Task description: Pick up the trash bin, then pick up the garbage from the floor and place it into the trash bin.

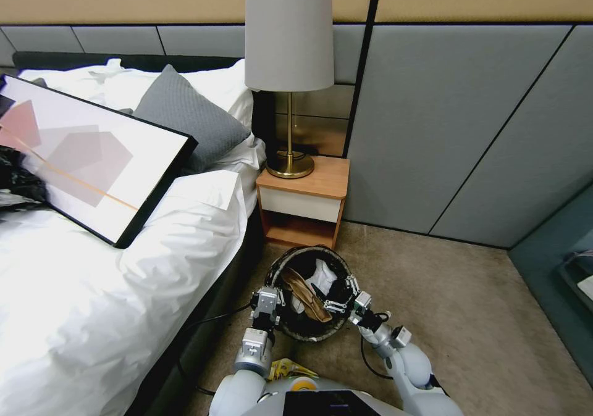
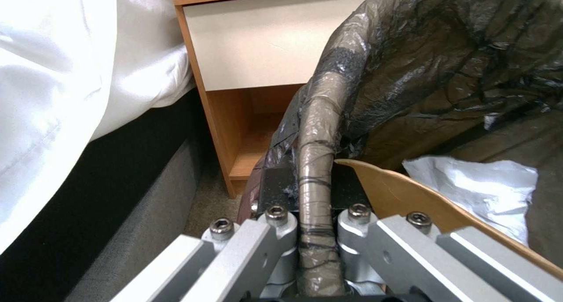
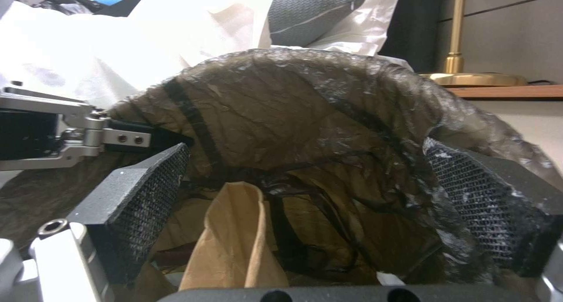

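The trash bin (image 1: pixel 321 334), lined with a black bag, is held up in front of my torso, before the nightstand. My left gripper (image 1: pixel 272 297) is shut on its left rim (image 2: pixel 316 152), which runs between the fingers. Inside lie garbage pieces: a brown paper piece (image 1: pixel 307 297) (image 3: pixel 235 236) and white tissue (image 1: pixel 322 276) (image 2: pixel 475 183). My right gripper (image 1: pixel 343 297) hovers open over the bin's right rim, its pads (image 3: pixel 147 192) spread wide above the liner (image 3: pixel 305 108), with nothing between them. A yellow wrapper (image 1: pixel 285 368) shows low down, close to my body.
A wooden nightstand (image 1: pixel 306 197) with a brass lamp (image 1: pixel 289 64) stands just beyond the bin. The bed (image 1: pixel 92 292) with a framed picture (image 1: pixel 86 157) on it fills the left. Grey wall panels close the back. Open carpet (image 1: pixel 482 317) lies to the right.
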